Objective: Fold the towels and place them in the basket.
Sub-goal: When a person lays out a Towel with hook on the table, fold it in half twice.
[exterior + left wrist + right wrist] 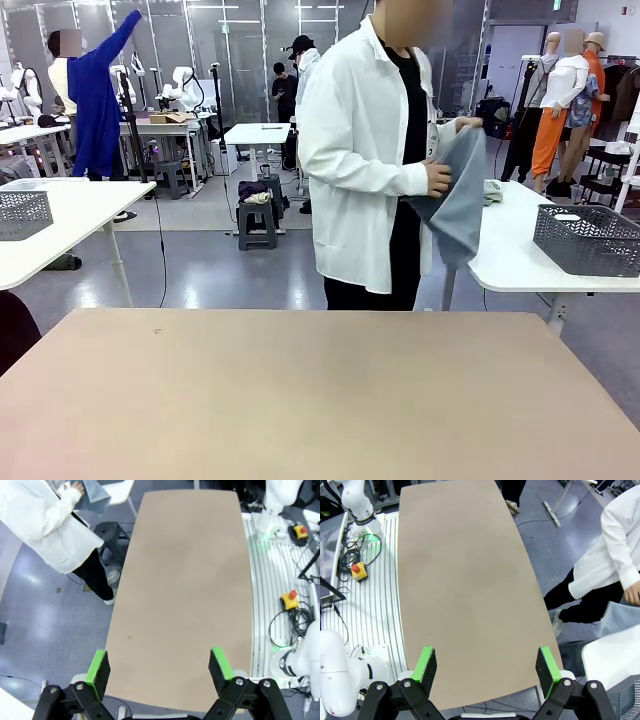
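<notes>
Heads up, there's nothing for you to grab yet. The blue-grey towel is off your table. The person across from you holds it up in both hands and it hangs in loose folds beside the side table on your right. The basket sits on that same side table, well away from both arms. There's a greenish cloth just behind the towel that might be the second one, but it's too small to tell.

On handling, I'd expect light, floppy terry with no stiffness at all. It'll sag and bunch wherever you don't support it, and it should grip fine against the pads rather than slip. Nothing fragile about it. My guess is you'll want a corner or a short edge pinched in each claw, so the cloth hangs flat between them. Don't grab the middle, or you'll just get a wad.

As for the arms, both are parked high over the bare table and looking down its length. The left claw has its fingers spread wide with nothing between them. The right claw is the same, wide apart and empty. From the right wrist you can catch the towel at the frame edge, below the person's sleeve.
</notes>
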`<state>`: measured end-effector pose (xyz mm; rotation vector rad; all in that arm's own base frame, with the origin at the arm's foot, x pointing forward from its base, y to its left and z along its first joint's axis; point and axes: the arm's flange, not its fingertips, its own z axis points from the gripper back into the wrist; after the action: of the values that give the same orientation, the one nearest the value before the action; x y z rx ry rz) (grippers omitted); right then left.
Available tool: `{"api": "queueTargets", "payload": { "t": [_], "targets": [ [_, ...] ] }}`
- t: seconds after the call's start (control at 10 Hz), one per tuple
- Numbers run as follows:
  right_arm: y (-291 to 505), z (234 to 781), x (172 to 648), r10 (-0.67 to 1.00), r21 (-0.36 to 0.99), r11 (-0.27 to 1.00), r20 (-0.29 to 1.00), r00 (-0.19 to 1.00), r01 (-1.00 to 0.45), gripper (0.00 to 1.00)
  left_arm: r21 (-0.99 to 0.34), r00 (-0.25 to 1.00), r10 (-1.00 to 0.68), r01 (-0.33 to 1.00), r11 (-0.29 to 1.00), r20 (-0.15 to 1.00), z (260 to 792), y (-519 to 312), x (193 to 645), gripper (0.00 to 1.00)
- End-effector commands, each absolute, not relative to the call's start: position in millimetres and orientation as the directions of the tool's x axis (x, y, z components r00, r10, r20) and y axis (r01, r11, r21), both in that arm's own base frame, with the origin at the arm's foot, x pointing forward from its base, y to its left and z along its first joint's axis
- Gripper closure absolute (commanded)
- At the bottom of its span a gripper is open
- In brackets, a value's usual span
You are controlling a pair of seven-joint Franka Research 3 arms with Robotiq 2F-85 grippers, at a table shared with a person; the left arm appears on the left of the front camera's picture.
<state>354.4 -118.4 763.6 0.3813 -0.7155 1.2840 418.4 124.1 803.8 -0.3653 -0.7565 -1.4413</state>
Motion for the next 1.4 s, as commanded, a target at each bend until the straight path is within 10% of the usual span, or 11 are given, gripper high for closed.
{"api": "queueTargets", "payload": {
  "t": [0.0, 1.3],
  "targets": [
    [-117.2, 764.8, 353.6, 0.728, -0.127, 0.258, 0.677, 0.106, -0.958, 0.0, 0.211, -0.068, -0.783, 0.974, 0.082, 0.619, 801.1, 124.6, 415.2, 0.0],
    [-117.2, 764.8, 353.6, 0.728, -0.127, 0.258, 0.677, 0.106, -0.958, 0.0, 0.205, -0.049, -0.785, 0.973, 0.101, 0.618, 796.3, 128.7, 418.7, 0.0]
  ]
}}
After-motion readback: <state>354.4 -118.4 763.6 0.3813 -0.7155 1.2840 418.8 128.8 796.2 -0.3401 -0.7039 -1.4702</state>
